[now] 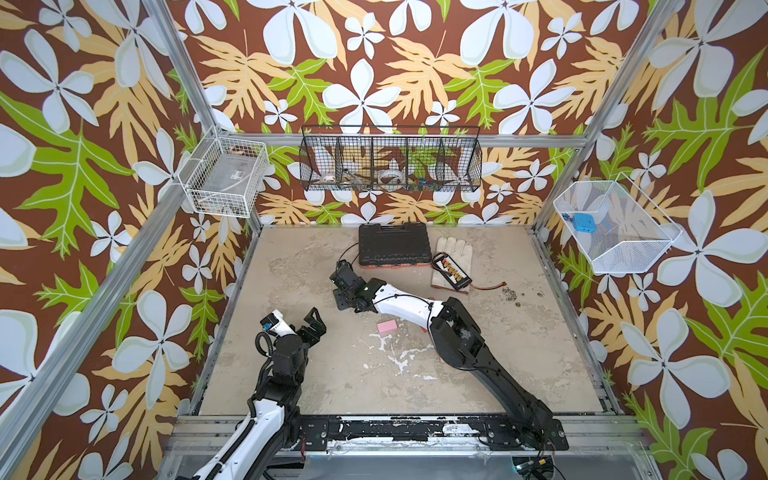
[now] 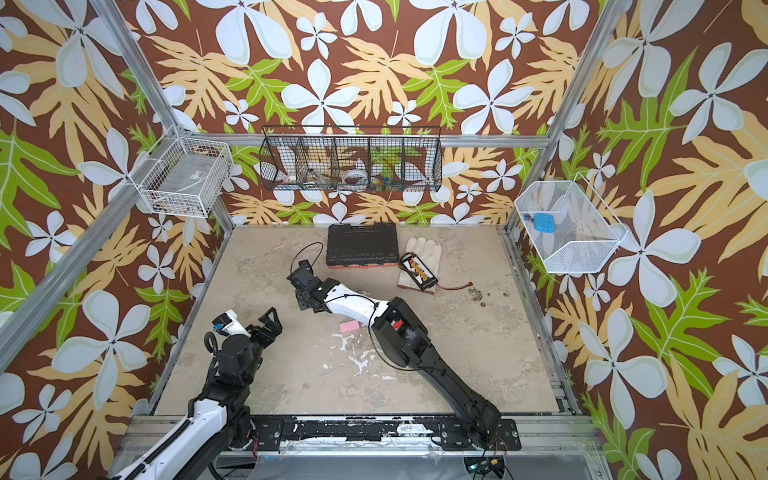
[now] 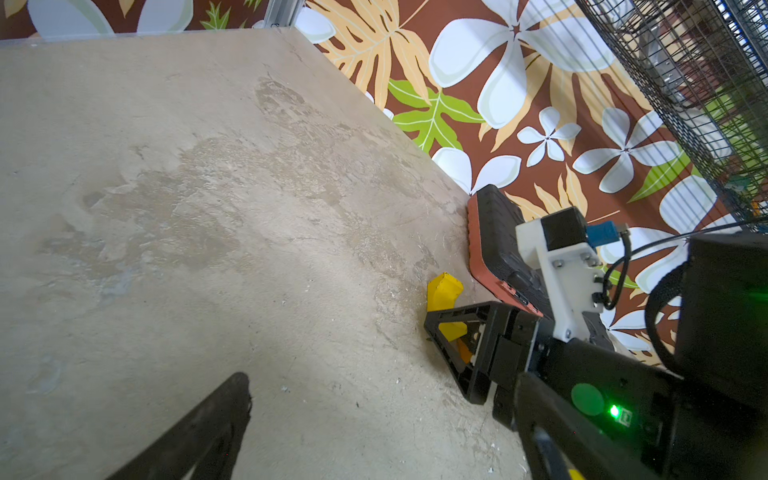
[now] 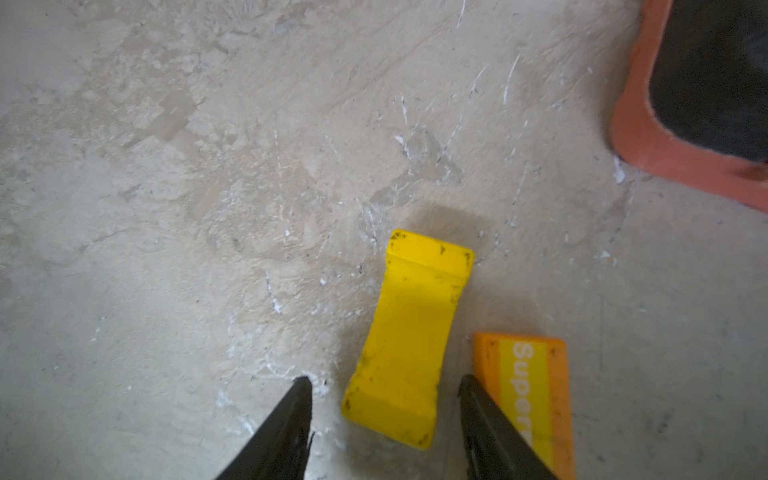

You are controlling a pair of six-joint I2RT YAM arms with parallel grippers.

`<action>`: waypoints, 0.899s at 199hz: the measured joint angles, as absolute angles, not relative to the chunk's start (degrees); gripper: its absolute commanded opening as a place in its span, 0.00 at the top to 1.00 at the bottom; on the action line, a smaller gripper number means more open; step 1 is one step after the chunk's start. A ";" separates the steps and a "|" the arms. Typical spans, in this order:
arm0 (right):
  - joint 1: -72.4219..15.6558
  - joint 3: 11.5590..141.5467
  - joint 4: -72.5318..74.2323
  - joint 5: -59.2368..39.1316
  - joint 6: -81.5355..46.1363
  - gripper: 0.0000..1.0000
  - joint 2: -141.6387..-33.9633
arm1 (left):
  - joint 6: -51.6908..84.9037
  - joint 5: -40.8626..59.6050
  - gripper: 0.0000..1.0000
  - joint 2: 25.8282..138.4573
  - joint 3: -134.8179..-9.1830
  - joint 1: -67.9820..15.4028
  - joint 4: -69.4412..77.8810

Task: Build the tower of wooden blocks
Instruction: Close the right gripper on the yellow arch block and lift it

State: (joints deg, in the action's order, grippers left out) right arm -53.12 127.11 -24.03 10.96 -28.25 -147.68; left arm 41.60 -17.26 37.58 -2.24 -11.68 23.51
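The wood block tower is out of view; only loose blocks show. A yellow block lies flat on the table between the two fingers of my right gripper, which stand open with a gap on each side. An orange block with a yellow stripe lies just outside one finger. In both top views the right gripper hangs low at mid-table and hides these blocks. A pink block lies beside the right forearm. My left gripper is open and empty at the left.
A black tool case sits at the back of the table. A pale glove with a black-and-yellow battery pack on it lies to its right. Wire baskets hang on the walls.
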 measured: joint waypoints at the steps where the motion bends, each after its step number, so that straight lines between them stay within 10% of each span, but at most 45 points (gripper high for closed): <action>1: -53.10 127.17 -24.01 10.96 -28.25 0.43 -147.70 | 41.60 -17.26 0.00 37.58 -2.24 -11.68 23.51; 49: -52.82 129.71 -23.90 10.98 -28.21 0.46 -150.26 | 41.60 -16.99 0.00 37.69 -2.24 -11.68 24.01; 116: -52.95 127.61 -23.92 10.28 -28.73 0.77 -148.83 | 41.60 -16.47 0.00 37.87 -2.24 -11.68 24.25; 179: -56.40 90.28 -17.06 9.13 -28.49 0.79 -120.60 | 41.60 -16.34 0.00 38.13 -2.24 -11.68 24.38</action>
